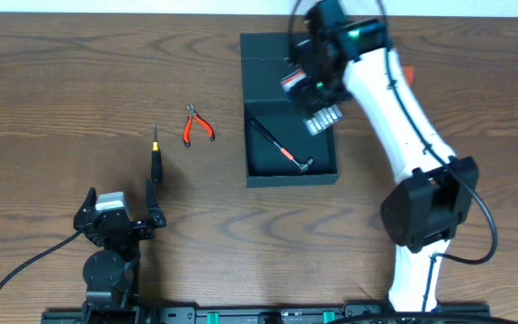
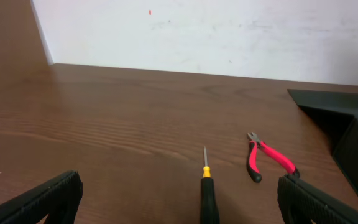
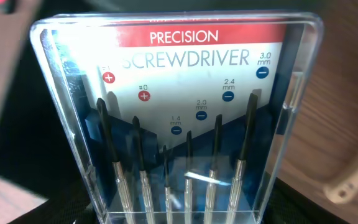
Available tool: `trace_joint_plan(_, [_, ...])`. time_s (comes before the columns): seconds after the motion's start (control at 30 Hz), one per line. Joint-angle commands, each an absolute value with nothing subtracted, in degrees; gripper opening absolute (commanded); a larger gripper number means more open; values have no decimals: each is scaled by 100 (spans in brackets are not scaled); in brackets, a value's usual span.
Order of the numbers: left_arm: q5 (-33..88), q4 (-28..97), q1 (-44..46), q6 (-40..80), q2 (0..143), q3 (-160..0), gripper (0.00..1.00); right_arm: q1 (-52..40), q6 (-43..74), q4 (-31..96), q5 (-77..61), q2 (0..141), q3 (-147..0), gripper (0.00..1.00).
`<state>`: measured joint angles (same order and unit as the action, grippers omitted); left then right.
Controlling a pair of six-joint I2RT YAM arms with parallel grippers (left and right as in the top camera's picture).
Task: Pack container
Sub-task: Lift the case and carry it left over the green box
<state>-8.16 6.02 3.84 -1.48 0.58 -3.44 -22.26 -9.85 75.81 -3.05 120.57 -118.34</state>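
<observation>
**Overhead:** The right gripper [image 1: 314, 97] hangs over the open container [image 1: 324, 171], closed on a clear screwdriver set [image 1: 323, 116]. The box sits right of centre on the wooden table [image 1: 61, 81], its lid flap laid back on the far side. One slim tool [image 1: 279, 146] with a red band, apparently a small hammer, already lies on its floor. To the left of the box, one pair of red pliers [image 1: 197, 126] and one black-handled screwdriver [image 1: 156, 158] wait on the table. The left gripper [image 1: 120, 214] is parked near the front edge, jaws spread wide and empty.

**Left wrist:** Between the wide-apart fingers [image 2: 42, 200], the screwdriver [image 2: 209, 190] lies nearest. The pliers [image 2: 267, 159] lie just beyond it, and a corner of the container [image 2: 356, 134] shows at right.

**Right wrist:** The screwdriver set [image 3: 179, 93] fills the frame, with six drivers counted inside. The fingers themselves are blurred at the lower left and right.

Packing looks about halfway done. The step in hand is lowering the set into the box. The next move calls for bringing it down clear of the hammer before letting go. Three loose tools then remain.
</observation>
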Motion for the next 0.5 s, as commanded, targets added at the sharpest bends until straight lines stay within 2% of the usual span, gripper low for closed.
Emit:
trace_joint_plan(0.0, [-928, 692, 355, -139, 23, -193, 99, -2493, -781, 7572, -320, 12066, -11972, 61])
trace_joint_plan(0.47, [-928, 692, 355, -139, 23, -193, 99, -2768, -729, 7577, -283, 12121, -11745, 62])
